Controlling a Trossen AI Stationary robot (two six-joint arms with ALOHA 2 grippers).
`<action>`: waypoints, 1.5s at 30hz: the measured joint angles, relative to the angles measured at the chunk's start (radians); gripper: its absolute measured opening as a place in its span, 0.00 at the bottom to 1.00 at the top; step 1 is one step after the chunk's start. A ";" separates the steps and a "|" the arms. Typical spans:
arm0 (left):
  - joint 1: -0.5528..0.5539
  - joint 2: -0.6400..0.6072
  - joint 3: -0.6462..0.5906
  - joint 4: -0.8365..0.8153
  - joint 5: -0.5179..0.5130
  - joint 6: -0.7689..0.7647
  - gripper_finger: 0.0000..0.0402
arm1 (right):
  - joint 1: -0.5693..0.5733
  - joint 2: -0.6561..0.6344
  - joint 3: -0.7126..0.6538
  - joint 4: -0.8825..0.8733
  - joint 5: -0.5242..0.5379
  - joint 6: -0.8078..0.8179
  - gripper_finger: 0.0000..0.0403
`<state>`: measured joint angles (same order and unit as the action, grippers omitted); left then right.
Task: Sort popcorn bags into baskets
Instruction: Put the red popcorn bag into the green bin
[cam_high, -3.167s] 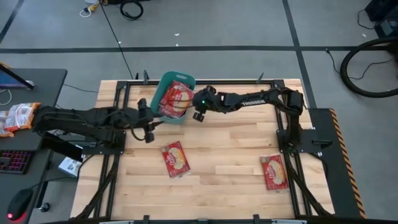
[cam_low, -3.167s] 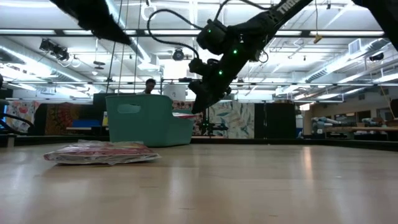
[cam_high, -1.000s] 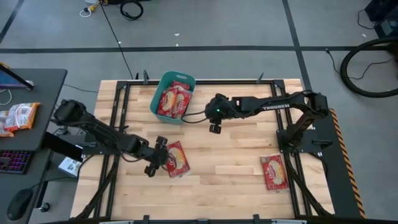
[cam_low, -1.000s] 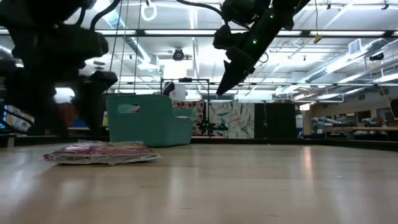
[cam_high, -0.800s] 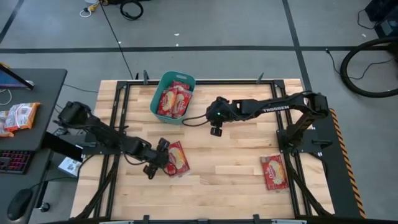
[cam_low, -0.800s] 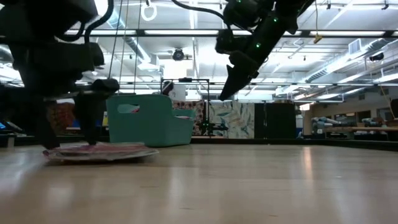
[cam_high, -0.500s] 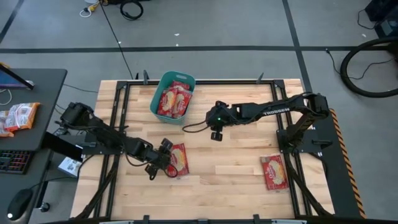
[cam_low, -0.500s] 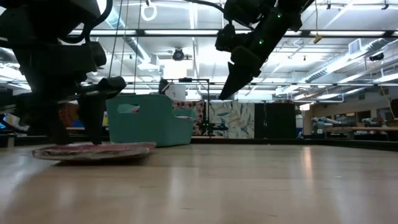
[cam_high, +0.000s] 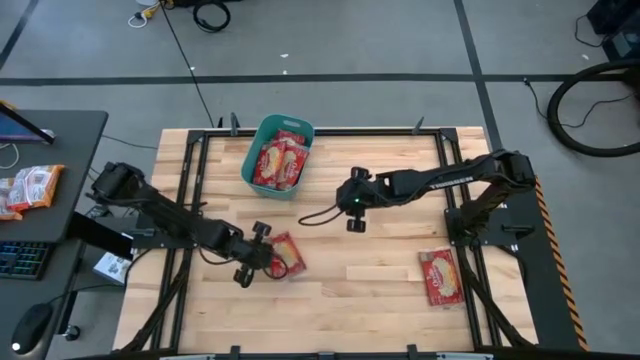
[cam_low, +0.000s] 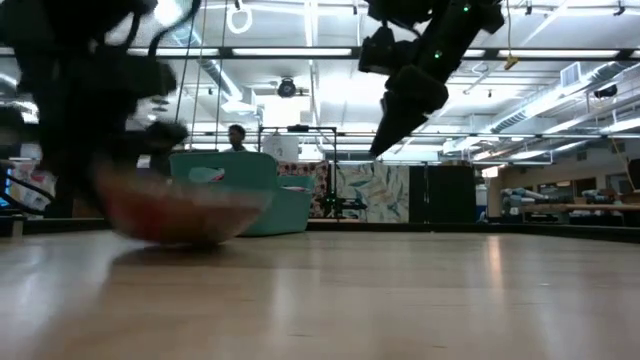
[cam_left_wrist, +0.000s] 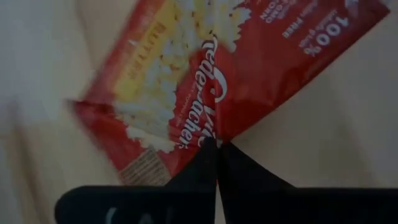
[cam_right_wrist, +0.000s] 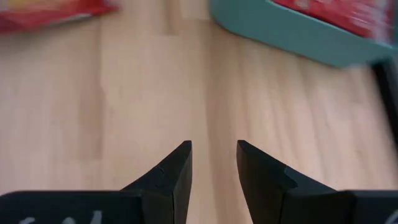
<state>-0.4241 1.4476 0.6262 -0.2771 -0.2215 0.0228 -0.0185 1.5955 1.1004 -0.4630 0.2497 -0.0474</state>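
Basket (cam_high: 254, 150) one, loose popcorn bags (cam_high: 284, 254) two, binned unclear

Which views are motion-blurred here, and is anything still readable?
Low view: the left gripper and its popcorn bag are a smear; the right gripper stays crisp. Left wrist view: the bag is soft, print partly legible. Right wrist view: teal basket streaked. High view: sharp.

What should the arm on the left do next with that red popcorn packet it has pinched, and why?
Probably lift it. The left tool is shut on the edge of a popcorn bag that sits low by the wooden table, while the teal basket, already holding packets, stands at the far edge. Raising it first should let the bag clear the rim. The right tool hangs open mid-table.
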 joint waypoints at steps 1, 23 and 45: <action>0.002 -0.019 0.018 -0.012 0.000 -0.011 0.02 | 0.000 -0.013 0.000 -0.023 0.022 0.011 0.32; 0.438 -0.154 0.431 -0.169 -0.090 -0.508 0.01 | 0.001 -0.251 -0.132 -0.098 0.222 0.125 0.32; 0.842 -0.062 0.446 -0.467 0.021 -0.789 0.03 | 0.172 -0.310 -0.478 0.479 0.168 0.114 0.32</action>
<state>0.4175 1.3853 1.0718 -0.7442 -0.2000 -0.7660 0.1537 1.2858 0.6222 0.0165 0.4175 0.0671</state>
